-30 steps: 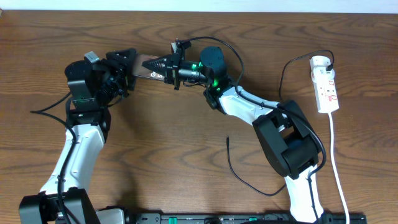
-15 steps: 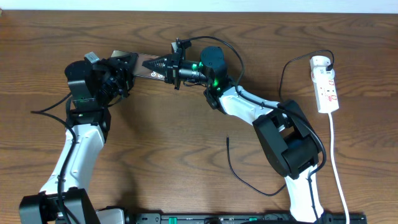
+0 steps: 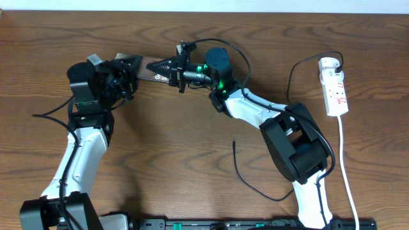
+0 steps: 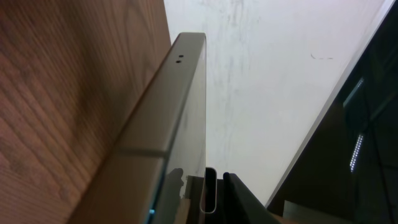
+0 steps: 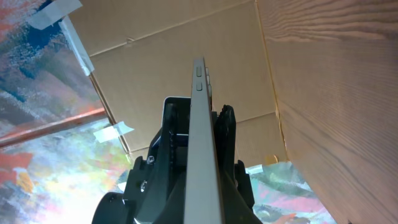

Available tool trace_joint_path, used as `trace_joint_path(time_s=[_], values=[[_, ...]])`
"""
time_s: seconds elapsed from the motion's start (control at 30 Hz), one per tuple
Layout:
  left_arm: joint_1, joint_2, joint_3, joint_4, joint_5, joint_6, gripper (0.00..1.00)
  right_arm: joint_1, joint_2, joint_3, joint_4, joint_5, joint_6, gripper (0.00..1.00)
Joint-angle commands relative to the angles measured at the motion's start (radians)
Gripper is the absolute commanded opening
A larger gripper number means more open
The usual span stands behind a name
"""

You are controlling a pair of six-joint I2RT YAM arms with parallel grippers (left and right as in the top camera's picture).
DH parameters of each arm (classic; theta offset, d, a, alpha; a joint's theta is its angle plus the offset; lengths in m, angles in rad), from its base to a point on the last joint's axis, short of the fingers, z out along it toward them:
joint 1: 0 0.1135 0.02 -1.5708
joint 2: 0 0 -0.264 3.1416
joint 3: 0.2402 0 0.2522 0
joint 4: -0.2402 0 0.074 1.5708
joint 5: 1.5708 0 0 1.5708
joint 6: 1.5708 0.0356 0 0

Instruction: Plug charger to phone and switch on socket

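- You've got the phone near the table's far edge, left of centre. The right gripper pinches one end and the left gripper is closing on the other, likely a handover to free an arm.
- The charger lies loose toward the front edge, not yet plugged in.
- The socket sits by the right edge.
- Count: one phone, one charger, one socket, two grippers.

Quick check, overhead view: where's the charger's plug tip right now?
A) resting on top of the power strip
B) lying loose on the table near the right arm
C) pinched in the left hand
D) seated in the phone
B: the charger's plug tip lies free on the table, well apart from the phone that the right hand grips.
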Motion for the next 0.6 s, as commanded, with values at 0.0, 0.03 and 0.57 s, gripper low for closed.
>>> trace_joint_path(time_s=[0.0, 0.03, 0.57], values=[[0.001, 0.004, 0.000, 0.006, -0.005, 0.002, 0.27, 0.003, -0.021, 0.015, 0.002, 0.056, -0.005, 0.02], [0.001, 0.004, 0.000, 0.006, -0.005, 0.002, 0.27, 0.003, -0.021, 0.015, 0.002, 0.066, -0.005, 0.02], [0.002, 0.004, 0.000, 0.006, -0.006, 0.002, 0.08, 0.002, -0.021, 0.015, -0.001, 0.076, -0.005, 0.02]])
